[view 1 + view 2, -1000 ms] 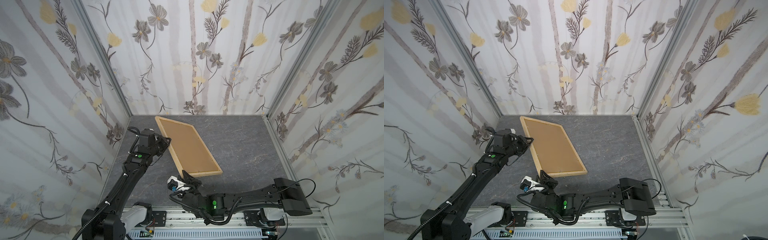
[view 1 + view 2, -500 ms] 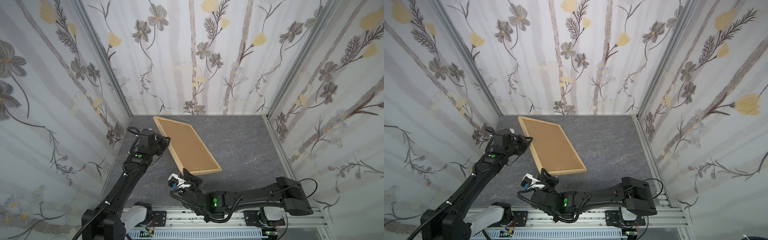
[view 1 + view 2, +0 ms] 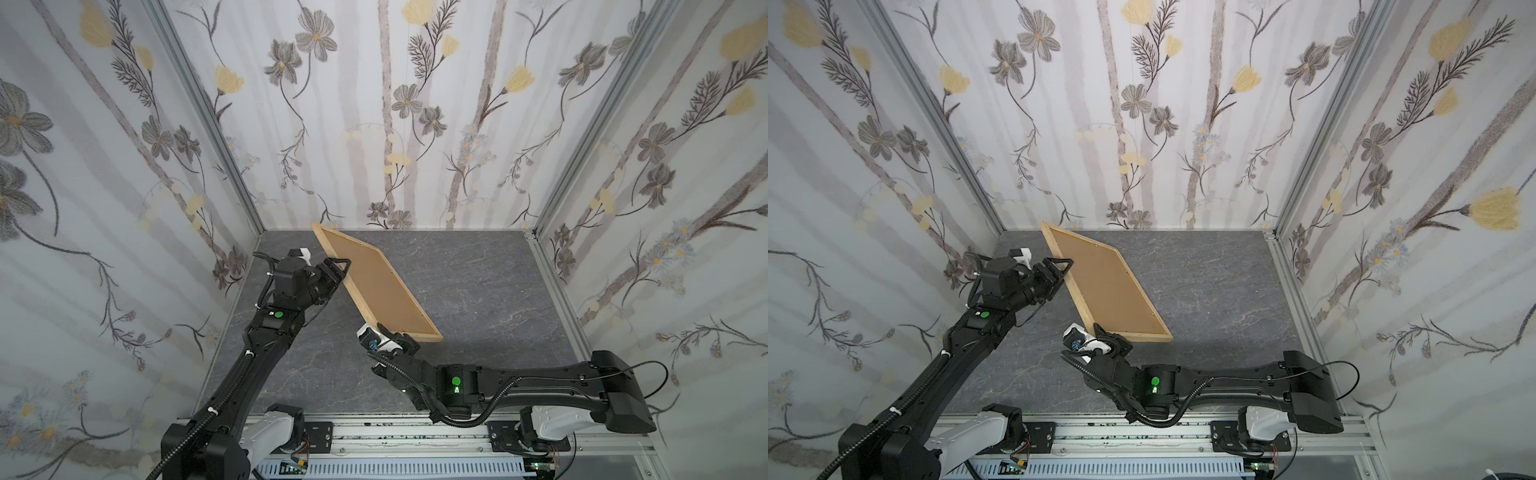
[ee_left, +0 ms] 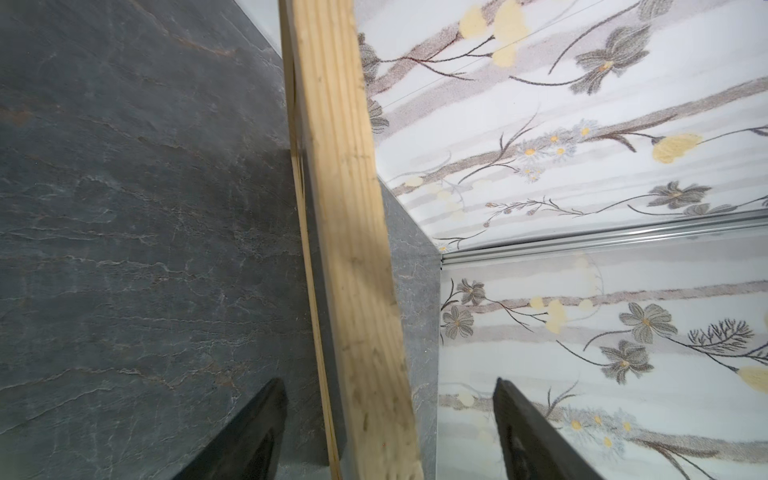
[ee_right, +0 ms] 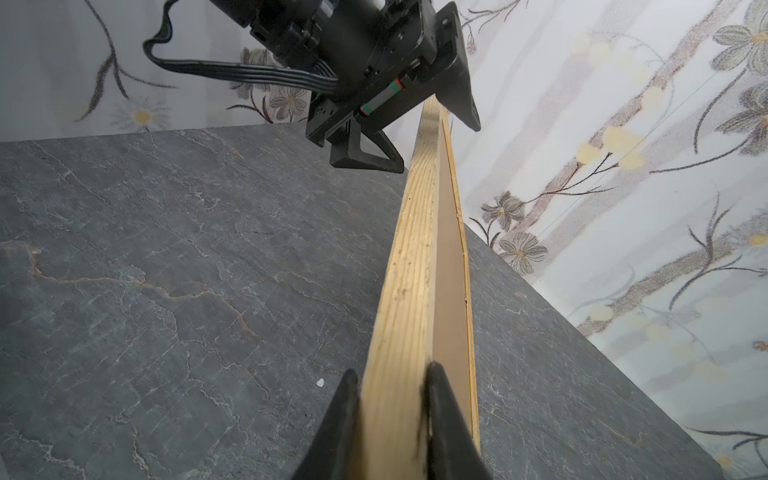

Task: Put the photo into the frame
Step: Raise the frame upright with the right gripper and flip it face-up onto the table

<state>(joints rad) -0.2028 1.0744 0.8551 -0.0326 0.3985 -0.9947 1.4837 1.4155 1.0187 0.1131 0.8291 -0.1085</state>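
Two black robot arms are reaching from 6 o'clock over a dark grey stone-patterned table (image 3: 478, 291), both working on one frame.

Nearest, the right gripper (image 3: 379, 329) (image 3: 1101, 328) (image 5: 390, 374) is clamping its two fingers tight on the one large rectangular frame (image 3: 415, 333) (image 3: 1142, 334) (image 5: 411, 257) (image 4: 349, 208) of thin light wood strips. It is gripping the long rail on the frame's 9 o'clock side, close to the near corner.

The frame is sitting left of the table's centre, stretching towards 11 o'clock, where its far corner is nearing the back wall. It is tilting, with the gripped 9 o'clock rail lifted off the table. Its back is facing up, showing one flat brown fibreboard backing panel (image 3: 370, 282) (image 3: 1100, 282) (image 5: 449, 270).

Farther along the same rail, the left gripper (image 3: 338, 266) (image 3: 1061, 266) (image 4: 386, 382) is standing wide open. Its two fingers are straddling the rail with a gap on each side, holding nothing.

Three walls papered with grey and yellow flowers are enclosing the table.
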